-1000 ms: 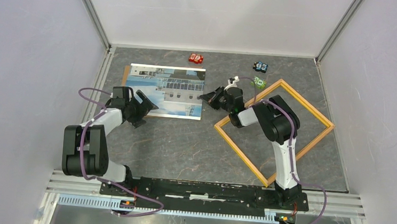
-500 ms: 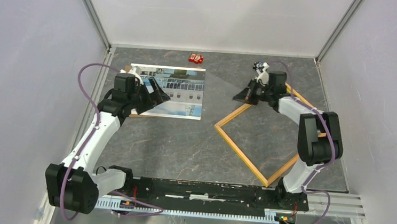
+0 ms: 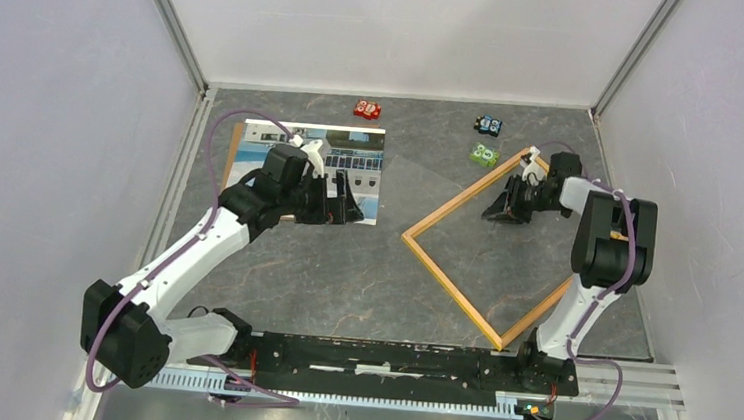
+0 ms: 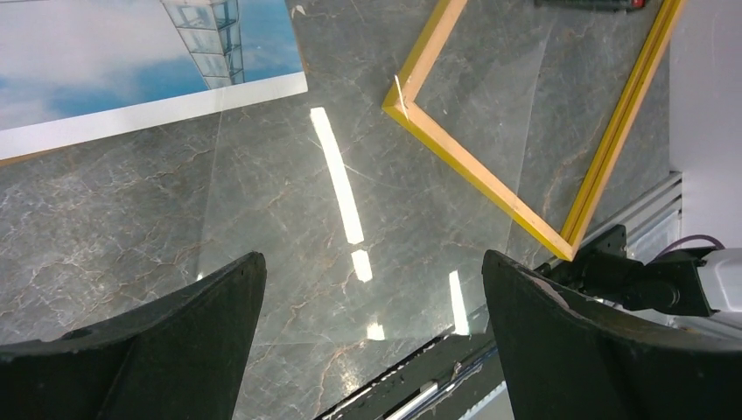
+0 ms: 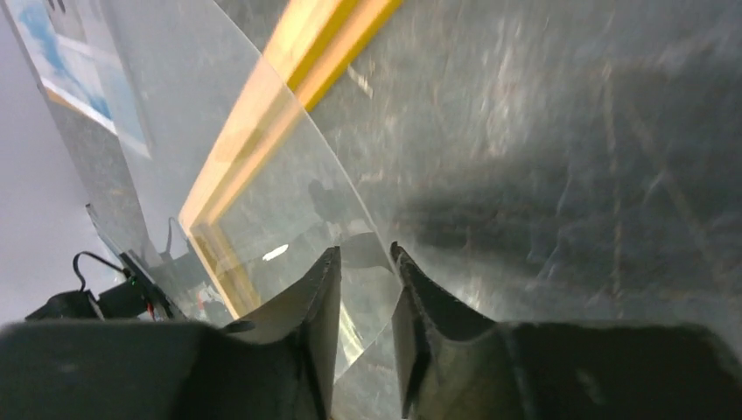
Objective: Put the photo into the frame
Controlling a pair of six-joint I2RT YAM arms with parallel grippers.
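**1. Location of parts.** The photo (image 3: 357, 157) lay face up at the far left of the surface (image 3: 343, 268), on a brown backing board (image 3: 235, 154). The frame (image 3: 450, 289) lay flat to the right, turned corner-on to me and well apart from the photo.

**2. Handling.** I judged the photo to be a light, limp paper print, easy to crease and apt to slide on the board. Lying flat, it offered little edge to pinch. The best hold was its near right corner, on the white border (image 4: 262, 87), taken with light pressure. I judged the frame to be light but stiff, with thin rails.

**3. Left arm.** I had it stretched forward across the lower part of the photo. My left gripper (image 3: 341, 200) was above that near right corner, pointing toward the frame. The jaws stood wide apart with nothing between them.

**4. Right arm.** It was bent sharply at the elbow, reaching in over the frame's far right rail. My right gripper (image 3: 502, 205) sat low inside the frame opening. The fingers were drawn almost together, with the edge of a clear pane (image 5: 289, 175) between them. I judged the pane not to be pinched there, and to be stiff, slick and breakable.
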